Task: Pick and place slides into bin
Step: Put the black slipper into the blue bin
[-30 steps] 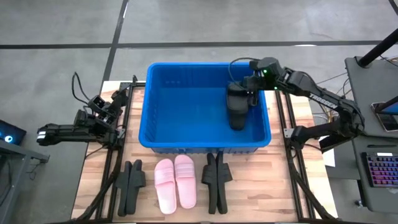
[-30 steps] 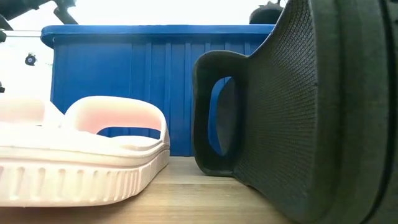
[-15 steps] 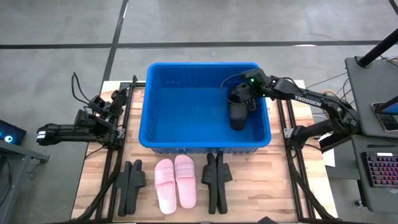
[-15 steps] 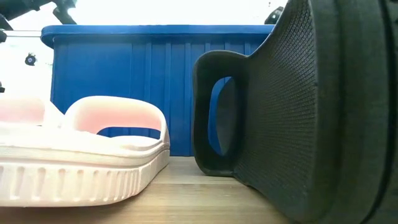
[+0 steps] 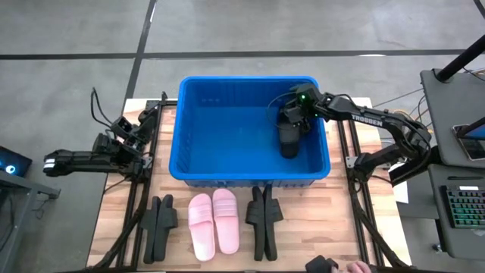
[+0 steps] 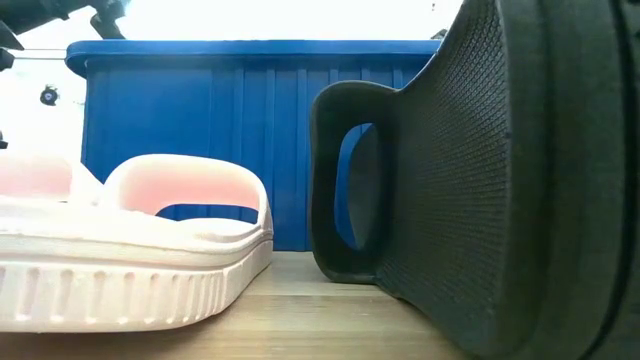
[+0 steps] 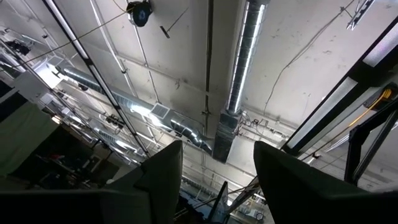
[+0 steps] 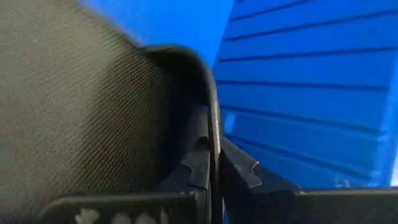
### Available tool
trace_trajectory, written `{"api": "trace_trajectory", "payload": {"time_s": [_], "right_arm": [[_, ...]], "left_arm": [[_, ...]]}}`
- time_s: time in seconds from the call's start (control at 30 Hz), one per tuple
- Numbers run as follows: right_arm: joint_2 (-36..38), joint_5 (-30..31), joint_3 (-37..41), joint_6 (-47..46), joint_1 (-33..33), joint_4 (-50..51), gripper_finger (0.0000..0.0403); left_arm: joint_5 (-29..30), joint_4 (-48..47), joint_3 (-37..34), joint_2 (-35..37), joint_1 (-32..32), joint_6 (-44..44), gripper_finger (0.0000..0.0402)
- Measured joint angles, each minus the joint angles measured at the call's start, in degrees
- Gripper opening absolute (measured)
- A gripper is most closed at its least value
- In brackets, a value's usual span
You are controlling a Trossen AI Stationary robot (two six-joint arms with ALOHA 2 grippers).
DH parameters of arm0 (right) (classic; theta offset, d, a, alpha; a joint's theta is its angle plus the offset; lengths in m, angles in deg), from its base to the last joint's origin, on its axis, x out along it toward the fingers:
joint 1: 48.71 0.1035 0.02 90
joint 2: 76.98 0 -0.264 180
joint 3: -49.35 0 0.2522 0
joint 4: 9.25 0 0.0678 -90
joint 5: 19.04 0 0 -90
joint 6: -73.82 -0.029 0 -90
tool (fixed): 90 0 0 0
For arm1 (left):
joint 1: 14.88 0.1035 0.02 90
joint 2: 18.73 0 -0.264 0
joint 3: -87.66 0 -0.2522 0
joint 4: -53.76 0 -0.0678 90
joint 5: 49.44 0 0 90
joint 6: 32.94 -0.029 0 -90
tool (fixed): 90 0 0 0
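The blue bin (image 5: 189,163) stands in the middle of the table. My right gripper (image 5: 293,120) is inside it near its right wall, shut on a black slide (image 5: 289,140). On the table in front of the bin lie a black pair (image 5: 161,225), a pink pair (image 5: 214,221) and another black pair (image 5: 262,220) standing on edge. The low view shows a pink slide (image 6: 130,250) and a black slide (image 6: 480,200) close up. My left gripper (image 7: 217,174) is open at the table's left edge and points at the ceiling. My right gripper pinches a thin edge of the black slide (image 8: 211,134) between its two fingertips (image 8: 199,167). The fingers come from above and from the right, slanting down into the bin. The slide hangs below them inside the bin; whether its lower end (image 5: 289,153) touches the floor, I cannot tell.
Dark rails (image 5: 144,189) run along both sides of the table. A desk with a keyboard (image 5: 462,208) stands to the right. Part of a person's hand (image 5: 352,267) shows at the near edge.
My right gripper has gone down into the bin and a little toward the table's left edge, still shut on the black slide. The slide has stayed by the bin's right wall.
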Motion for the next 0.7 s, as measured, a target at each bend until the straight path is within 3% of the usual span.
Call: {"api": "trace_trajectory", "payload": {"time_s": [0.3, 0.7], "right_arm": [[-1.1, 3.5, 0.3, -1.7, -1.4, 1.6, 0.0057], [-1.1, 3.5, -9.4, -4.3, -1.4, 17.0, 0.014]], "left_arm": [[0.0, 0.0, 0.0, -0.2, 0.0, 0.1, 0.0183], [0.0, 0.0, 0.0, -0.1, 0.0, 0.3, 0.0183]]}}
